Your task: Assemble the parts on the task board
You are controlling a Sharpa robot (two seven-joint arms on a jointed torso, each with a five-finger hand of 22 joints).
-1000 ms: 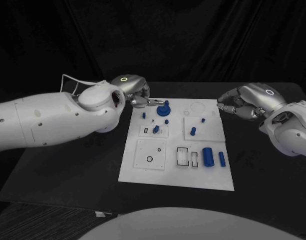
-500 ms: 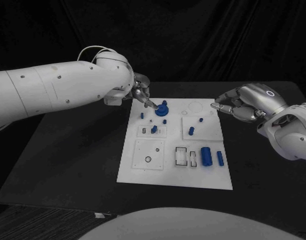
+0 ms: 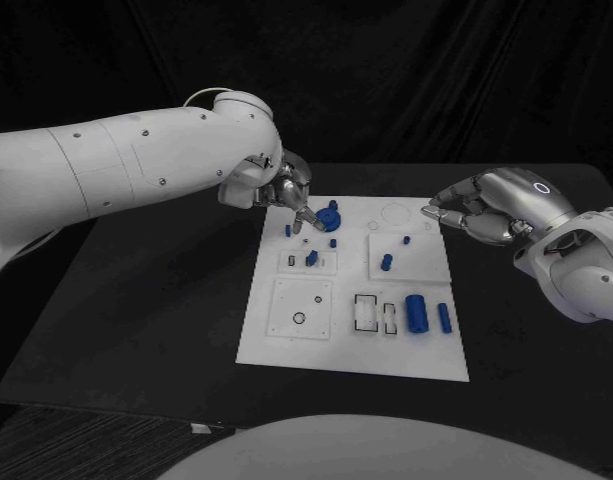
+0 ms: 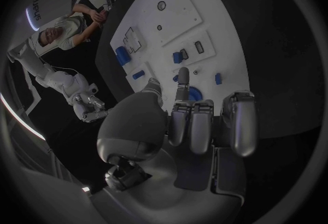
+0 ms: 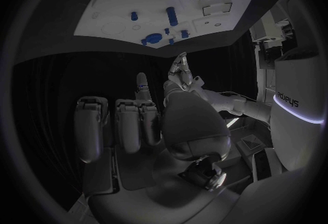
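Blue round part (image 3: 326, 219) sits at the task board's (image 3: 357, 355) far edge; my left hand (image 3: 280, 188) reaches one fingertip to it, holding nothing, likely to seat it. My right hand (image 3: 482, 209) waits curled and empty beside the board.

The left hand (image 3: 280, 186) crowds the far-left corner of the task board (image 3: 295, 345), fingertips right by the round blue part (image 3: 326, 218). Small blue pegs (image 3: 386, 263) stick up mid-board, and a blue cylinder (image 3: 416, 312) lies near the front right. The right hand (image 3: 482, 208) hovers just off the far-right edge.
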